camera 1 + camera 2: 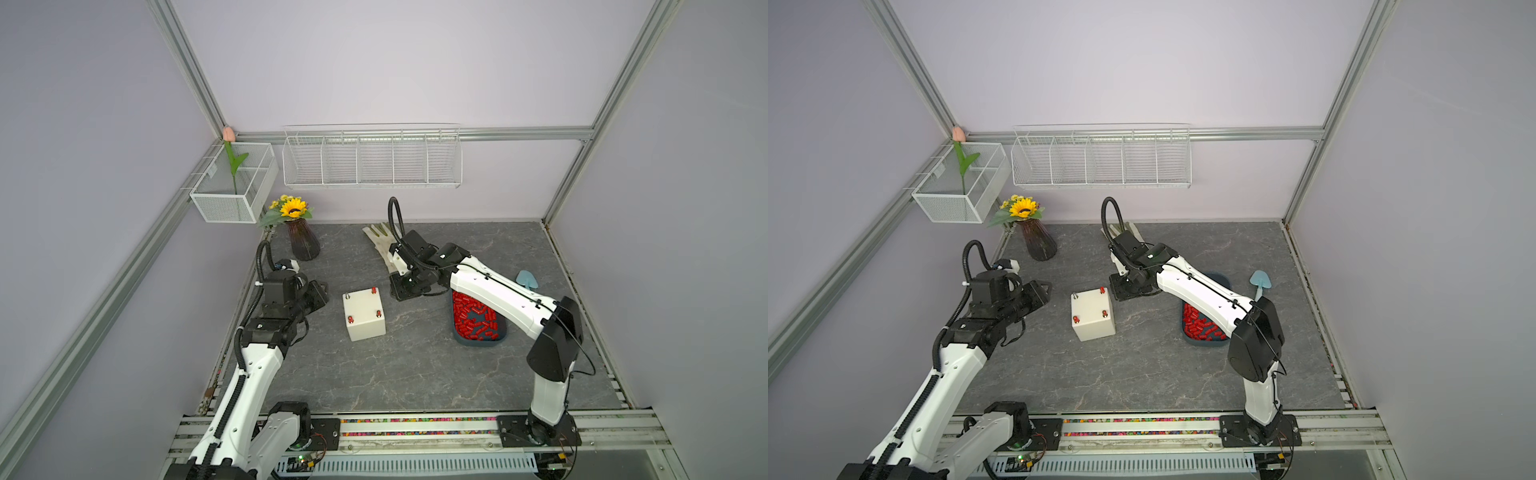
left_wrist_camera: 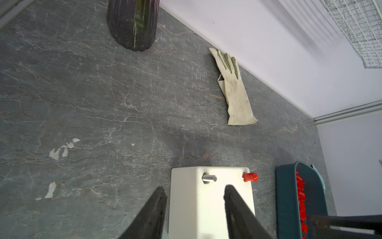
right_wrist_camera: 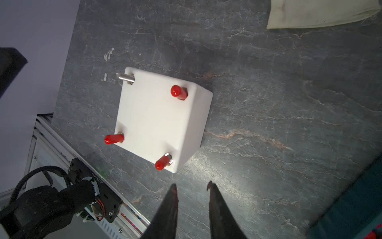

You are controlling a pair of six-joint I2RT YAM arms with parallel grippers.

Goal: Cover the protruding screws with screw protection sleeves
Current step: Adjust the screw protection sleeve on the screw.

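Observation:
A cream-white box stands mid-table in both top views. Red screw protection sleeves cover three of its protruding screws. The fourth screw, at the far left corner, is bare silver metal. My left gripper hovers just left of the box, open and empty, pointing toward the bare screw. My right gripper hangs beside the box's far right corner, open with a narrow gap and nothing between the fingers. Loose red sleeves fill a dark blue bin under the right arm.
A dark vase with a sunflower stands at the back left. A pale glove lies by the back wall. A pale blue scoop rests right of the bin. Wire baskets hang on the wall.

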